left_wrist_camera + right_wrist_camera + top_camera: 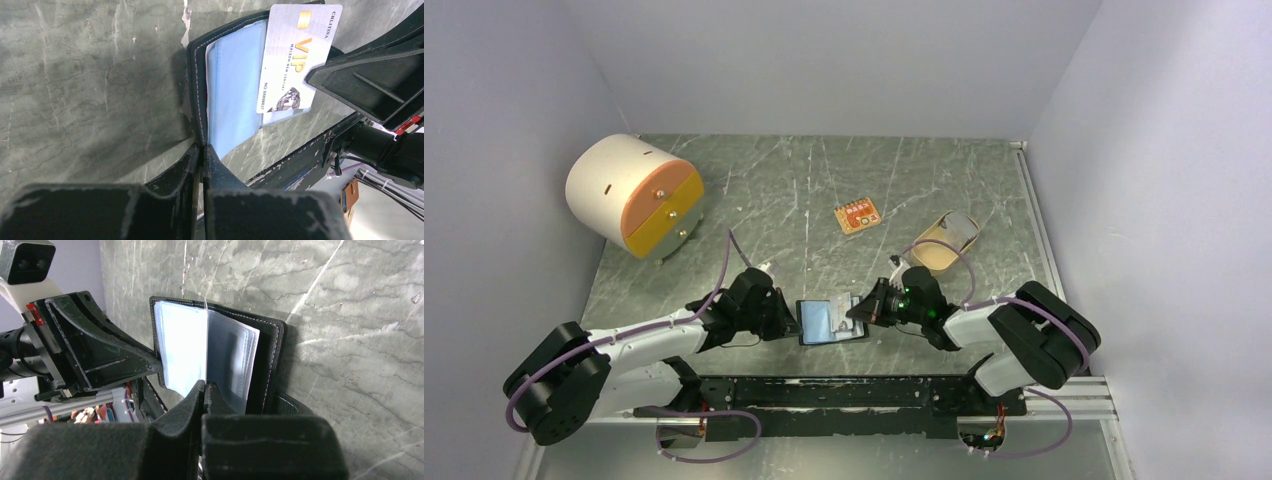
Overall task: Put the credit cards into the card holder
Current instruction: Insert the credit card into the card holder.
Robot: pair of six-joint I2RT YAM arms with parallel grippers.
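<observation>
While left fingers (176,175) pinch the card holder (198,75), right fingers (181,411) grip a card (295,55).

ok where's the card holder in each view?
Top external: card holder low centre.
Left wrist: card holder upper centre, lying open.
Right wrist: card holder centre, open.
Shared landmark: the left gripper pinching its edge.

"VIP"; "NO 8888827" on credit card (297,57)

Black card holder (828,321), grey-green marbled table (824,185)
</observation>
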